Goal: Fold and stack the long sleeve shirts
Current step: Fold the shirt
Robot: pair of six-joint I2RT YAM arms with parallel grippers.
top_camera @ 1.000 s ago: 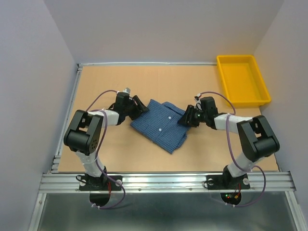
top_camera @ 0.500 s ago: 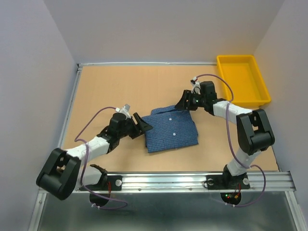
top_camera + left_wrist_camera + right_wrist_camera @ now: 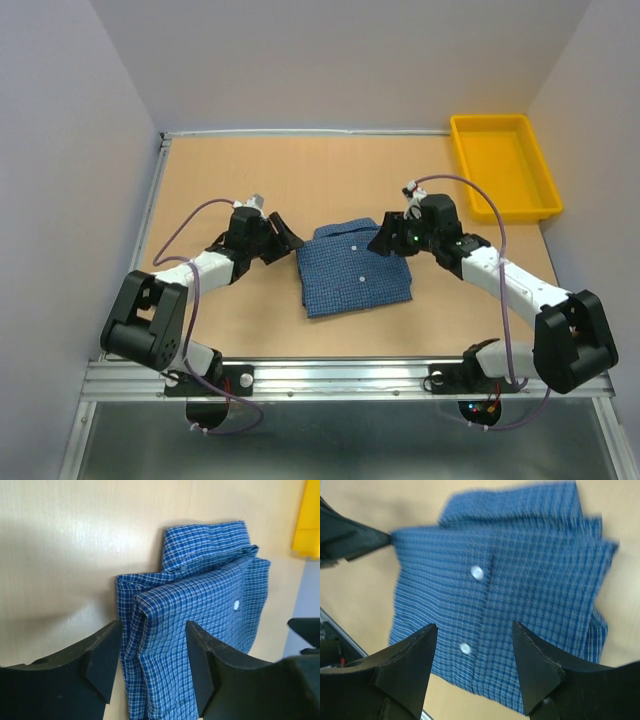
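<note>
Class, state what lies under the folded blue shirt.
The blue shirt rests on the tan table, visible around it. Its own folded layers show at the edge in the left wrist view; anything between or beneath them is covered.

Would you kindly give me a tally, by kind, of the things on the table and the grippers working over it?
blue checked shirt: 1
yellow tray: 1
grippers: 2, the left gripper and the right gripper
Total: 4
</note>
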